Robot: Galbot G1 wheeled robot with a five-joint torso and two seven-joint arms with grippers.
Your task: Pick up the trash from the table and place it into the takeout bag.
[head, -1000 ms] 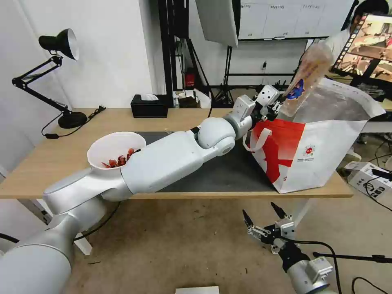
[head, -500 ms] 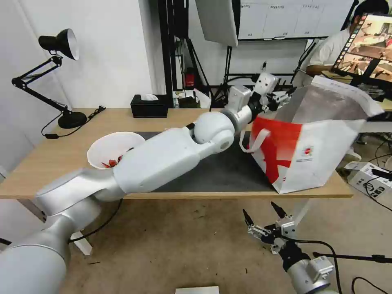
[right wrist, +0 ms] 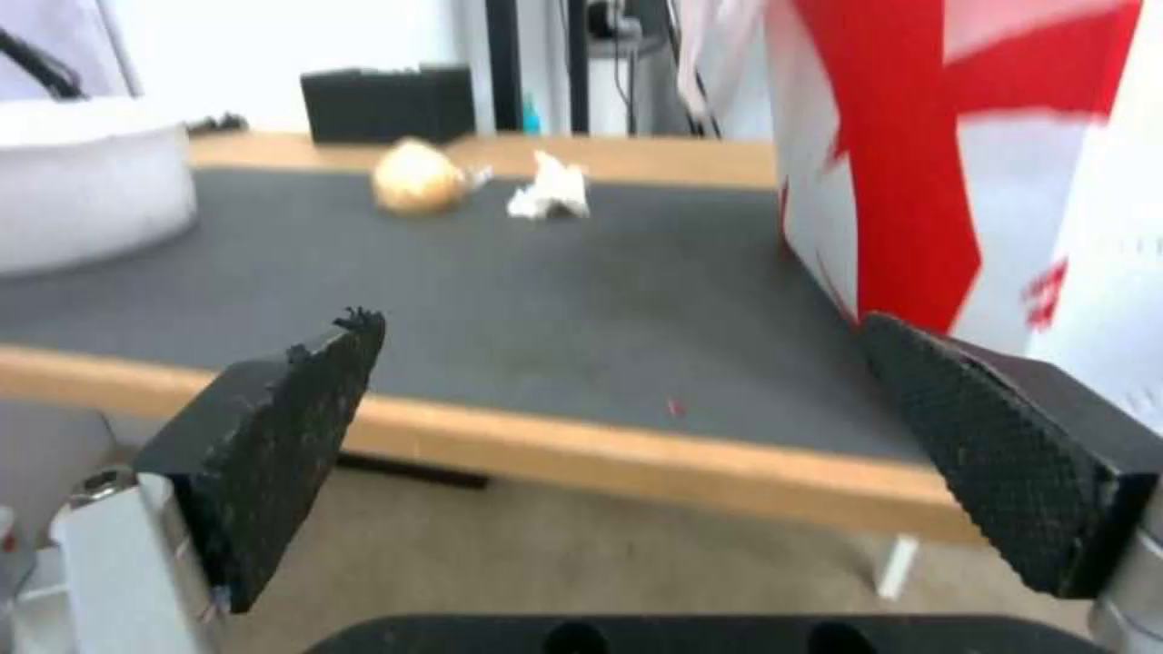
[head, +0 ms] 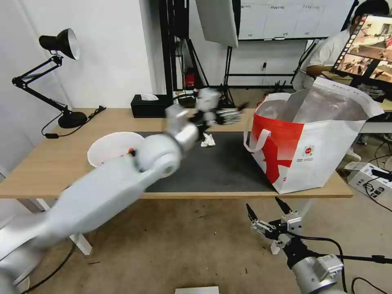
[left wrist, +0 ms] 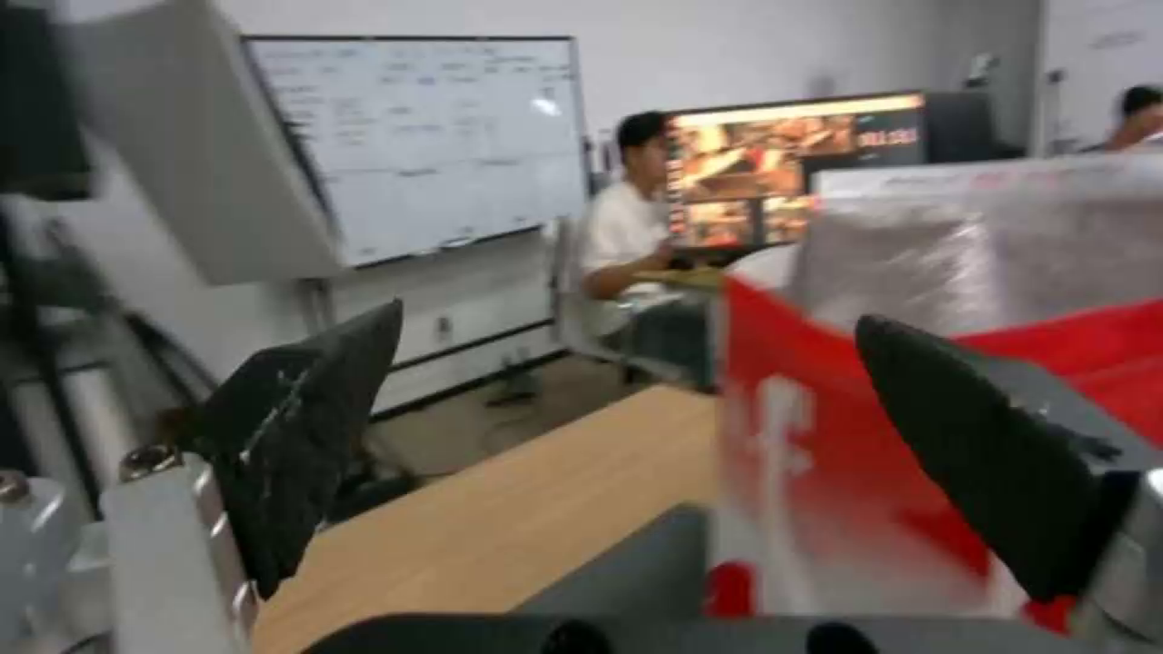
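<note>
Pincer fingers on the left pincer [left wrist: 624,427] stand spread wide with nothing between them, hovering above the far side of the table [head: 49,163], between the black tissue box [head: 149,105] and the takeout bag [head: 310,151]. Just beneath it on the dark grey mat [head: 220,167] lies a crumpled white tissue [head: 208,140], with a small knotted bag [right wrist: 418,177] holding a beige lump close beside it. A white bowl [head: 110,148] with red scraps sits at the mat's left end. The takeout bag stands upright and open at the table's right end, foil lining showing. The right pincer [head: 269,218] hovers in front of the near table edge, fingers also apart and empty. Judging by position, the tissue looks like the next pick: a steady descent straight over it, closing gently around its bulk, should lift it cleanly.
</note>
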